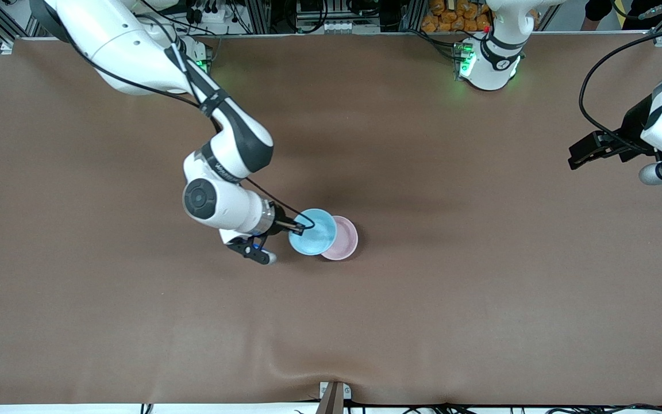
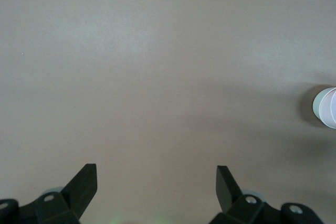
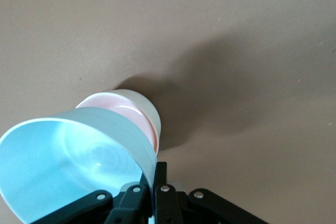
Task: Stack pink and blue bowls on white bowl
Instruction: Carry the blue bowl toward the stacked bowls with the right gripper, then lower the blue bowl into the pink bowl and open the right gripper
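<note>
Two bowls sit nested near the middle of the brown table (image 1: 135,322): the pink bowl (image 1: 345,240) rests inside the white bowl (image 3: 149,109), whose pale wall shows around the pink rim in the right wrist view. From the front camera only the pink one shows there, the white one hidden beneath it.

Over that pair hangs the blue bowl (image 1: 313,232), held up in the air and tilted, overlapping the pink bowl on the side toward the right arm's end of the table. In the right wrist view its open inside faces the camera and its wall hides part of the pink rim below it.

The right gripper (image 1: 297,228) has its fingers (image 3: 160,177) pinched together on the blue bowl's rim, one inside the wall and one outside. The right arm reaches out from its base across the table to that spot.

The left arm waits at its own end of the table, with the left gripper (image 1: 587,150) up over bare table near the edge. Its fingers (image 2: 84,184) stand spread wide apart with nothing between them. In the left wrist view the bowls show only as a small pale shape at the picture's edge.
</note>
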